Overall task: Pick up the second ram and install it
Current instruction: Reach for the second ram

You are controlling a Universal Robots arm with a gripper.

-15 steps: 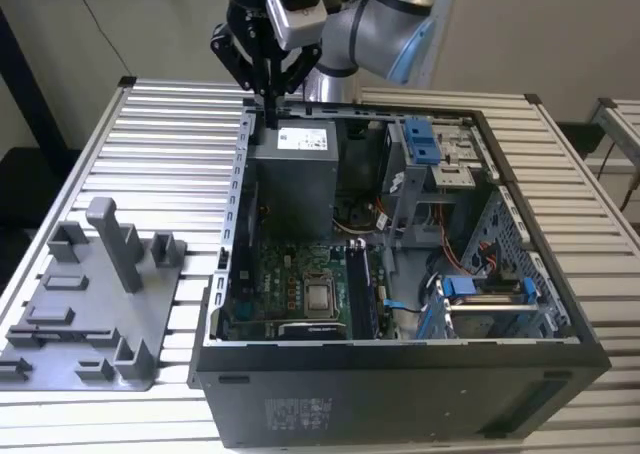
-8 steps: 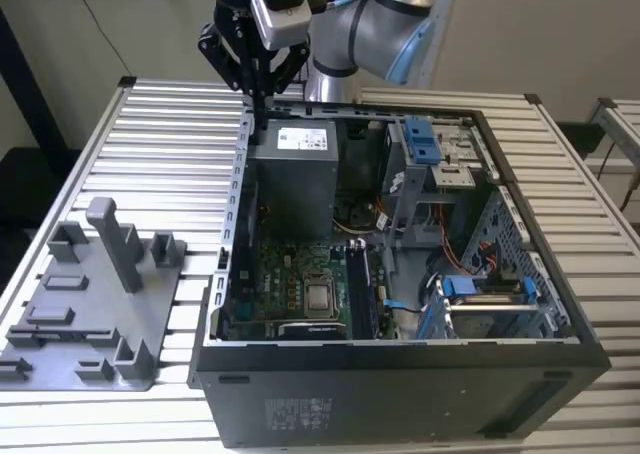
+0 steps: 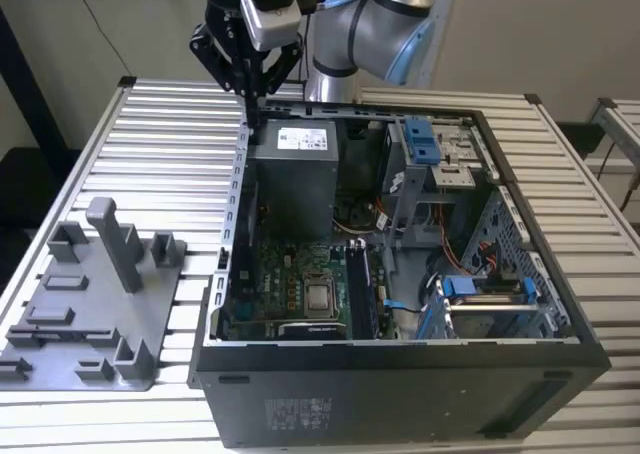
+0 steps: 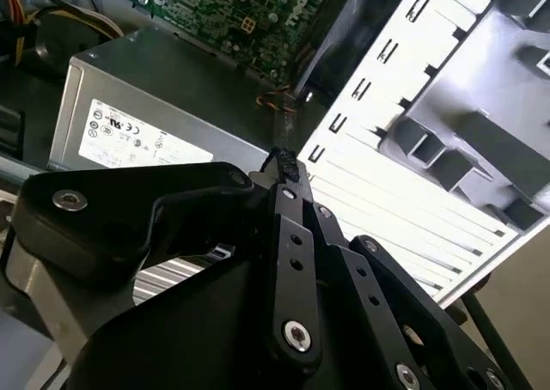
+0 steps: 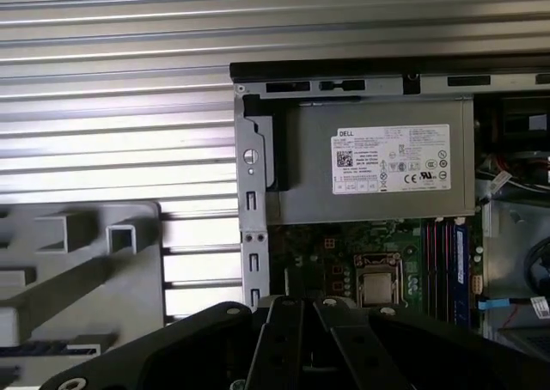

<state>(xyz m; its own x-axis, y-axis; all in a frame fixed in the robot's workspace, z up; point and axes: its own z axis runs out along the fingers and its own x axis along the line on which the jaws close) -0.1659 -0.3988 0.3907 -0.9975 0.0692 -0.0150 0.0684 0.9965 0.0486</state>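
The second ram (image 5: 51, 350) is seen lying in the grey fixture (image 3: 90, 304) beside the case (image 3: 400, 384) — not yet picked up, let alone installed — while the gripper (image 3: 250, 109) is held pinched together and empty above the power supply (image 3: 292, 174)

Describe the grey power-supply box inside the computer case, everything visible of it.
The power-supply box is a grey metal block with a white printed label on its upward face. It lies flat in a corner of the open computer case, against the wall on the exterior view's left, bordering the green motherboard. The gripper hangs above that wall beside it.
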